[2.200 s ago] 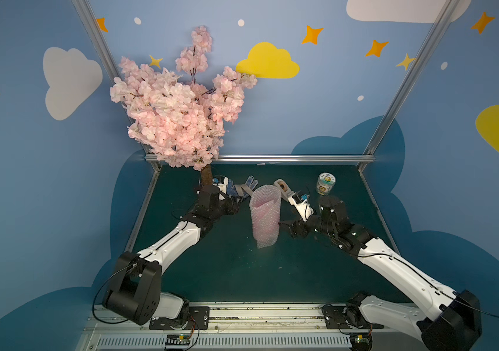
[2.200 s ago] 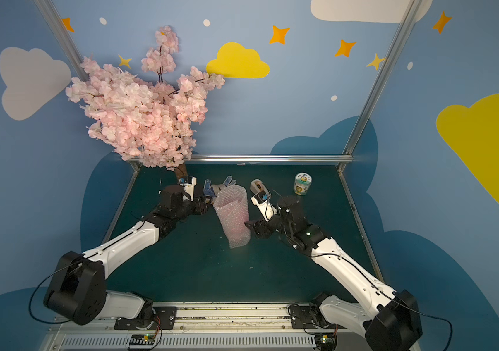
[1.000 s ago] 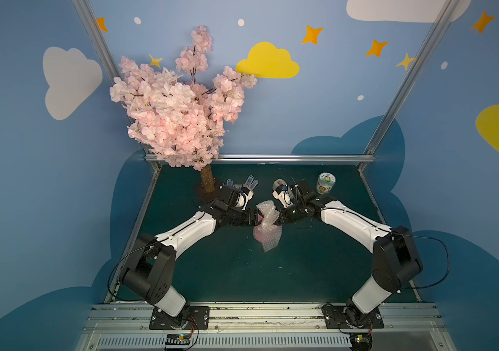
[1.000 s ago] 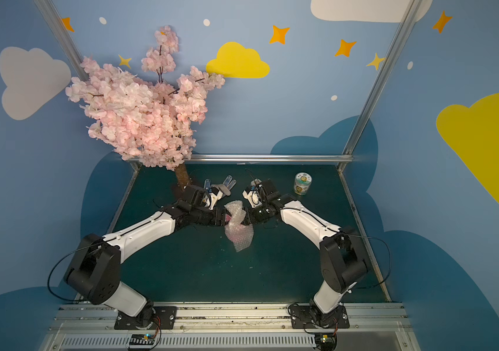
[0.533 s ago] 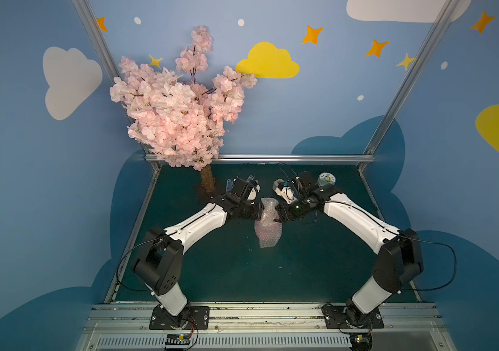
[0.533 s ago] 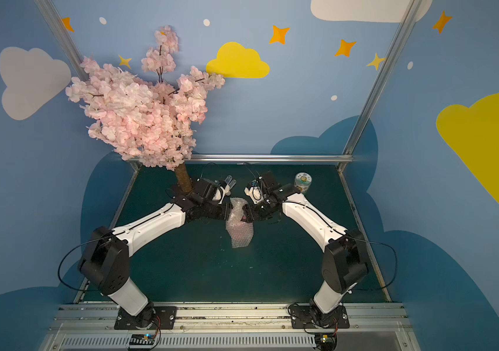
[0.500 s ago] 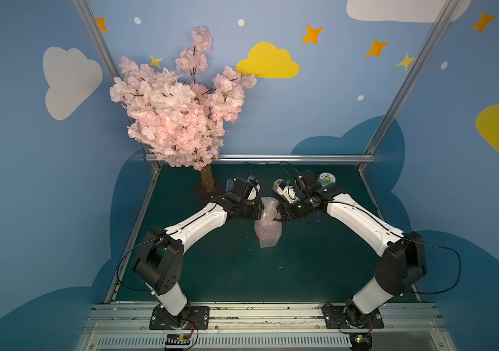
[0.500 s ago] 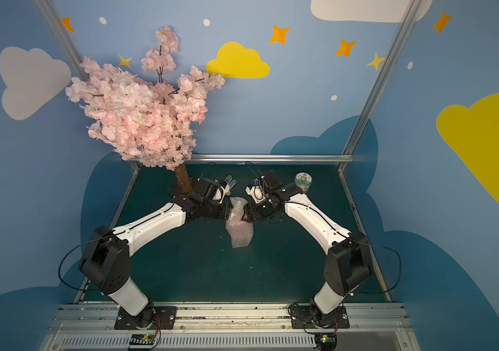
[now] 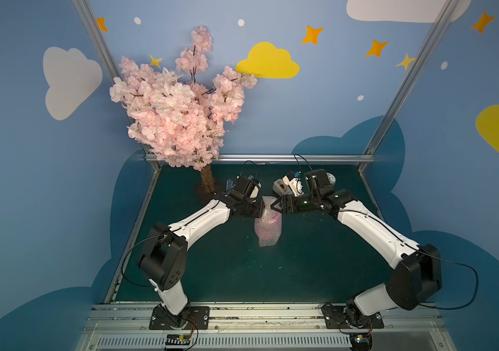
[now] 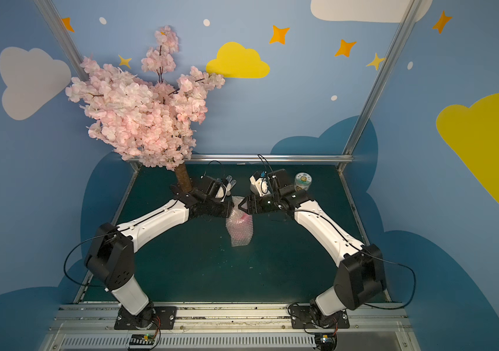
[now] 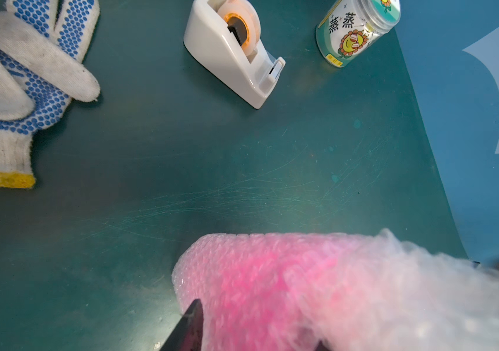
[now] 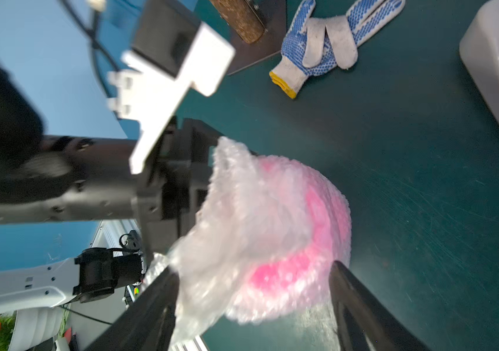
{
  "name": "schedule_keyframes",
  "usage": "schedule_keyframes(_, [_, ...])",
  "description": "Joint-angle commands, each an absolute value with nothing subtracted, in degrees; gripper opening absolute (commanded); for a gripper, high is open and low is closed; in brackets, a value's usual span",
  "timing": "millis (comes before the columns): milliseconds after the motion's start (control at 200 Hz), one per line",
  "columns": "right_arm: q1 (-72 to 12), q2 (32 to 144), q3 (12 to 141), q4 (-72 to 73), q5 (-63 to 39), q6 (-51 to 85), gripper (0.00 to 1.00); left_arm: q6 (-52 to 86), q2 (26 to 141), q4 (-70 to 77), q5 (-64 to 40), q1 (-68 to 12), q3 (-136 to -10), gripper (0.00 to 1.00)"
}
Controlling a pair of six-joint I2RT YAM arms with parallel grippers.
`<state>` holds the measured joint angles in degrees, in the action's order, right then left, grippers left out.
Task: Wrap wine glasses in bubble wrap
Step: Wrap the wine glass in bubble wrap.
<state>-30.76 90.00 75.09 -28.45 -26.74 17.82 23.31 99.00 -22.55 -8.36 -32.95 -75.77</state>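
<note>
The wrap is being closed up: the bubble wrap (image 9: 268, 231) is being bunched around the pink goblet (image 12: 321, 212), over the middle of the green table (image 9: 303, 267) between the arms. The bundle is being clenched by the left gripper (image 11: 254, 334). The right gripper (image 12: 252, 273) is being held spread around it, grasping nothing. Next, by the look of it, the loose film is to be tucked down gently. Stem and foot are being hidden by wrap, and the right wrist view is being smeared by blur.

Whole booth has sky-blue walls (image 9: 318, 115) with a yellow cloud (image 9: 268, 63), a white cloud (image 9: 70, 82) and orange stars (image 9: 312, 34) on them. Aluminium posts (image 9: 406, 82) run up the back corners. Pink cherry blossom tree (image 9: 178, 118) sits back left on a dark green tabletop (image 9: 242, 273), a bit scratched. Light's even, probably overhead.
</note>
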Motion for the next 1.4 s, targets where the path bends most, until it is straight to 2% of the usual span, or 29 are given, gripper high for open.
schedule_keyframes(0, [-32.12, 94.58, 78.26, -31.39, -21.30, 16.99, 0.76, 21.27, 100.78, -27.44, -5.07, -33.03, -73.97, 0.46])
schedule_keyframes(145, [-33.38, 100.45, 83.01, -40.30, -15.90, 14.13, 0.70, 22.14, 98.18, -28.12, -6.62, -32.13, -74.52, 0.52])
schedule_keyframes(215, [-33.92, 103.84, 87.49, -46.75, -14.28, 12.23, 0.68, 23.31, 95.85, -28.79, -7.14, -30.90, -74.99, 0.60])
schedule_keyframes(305, [-34.41, 108.52, 92.86, -54.77, -13.17, 9.35, 0.65, 24.23, 92.37, -28.88, -9.90, -28.70, -74.66, 0.61])
schedule_keyframes(546, [-35.03, 111.36, 92.80, -55.10, -12.47, 8.90, 0.63, 25.85, 84.64, -23.62, -16.40, -27.59, -69.67, 0.62])
schedule_keyframes(636, [-35.00, 111.94, 92.56, -54.78, -12.93, 9.02, 0.63, 24.81, 85.09, -23.28, -19.74, -28.79, -69.58, 0.66])
schedule_keyframes(746, [-34.80, 111.15, 92.58, -53.24, -15.48, 9.73, 0.63, 23.18, 87.93, -24.92, -18.03, -31.80, -70.71, 0.69])
schedule_keyframes(811, [-34.29, 110.64, 93.45, -52.99, -17.30, 10.12, 0.63, 22.93, 89.45, -26.23, -14.06, -32.74, -70.88, 0.67])
schedule_keyframes(896, [-33.22, 109.02, 94.37, -52.72, -19.88, 10.67, 0.64, 22.36, 91.15, -27.29, -8.62, -32.90, -70.57, 0.61])
schedule_keyframes(1151, [-30.92, 102.22, 95.64, -52.91, -28.56, 10.87, 0.67, 21.96, 96.74, -29.18, -3.49, -33.13, -71.84, 0.51])
schedule_keyframes(1267, [-29.75, 98.03, 94.46, -52.76, -28.98, 10.89, 0.68, 21.87, 97.95, -29.87, -3.56, -33.13, -72.88, 0.48])
schedule_keyframes(1397, [-27.84, 96.58, 92.94, -50.37, -23.83, 11.71, 0.68, 21.76, 99.22, -30.83, -3.52, -33.16, -73.93, 0.45])
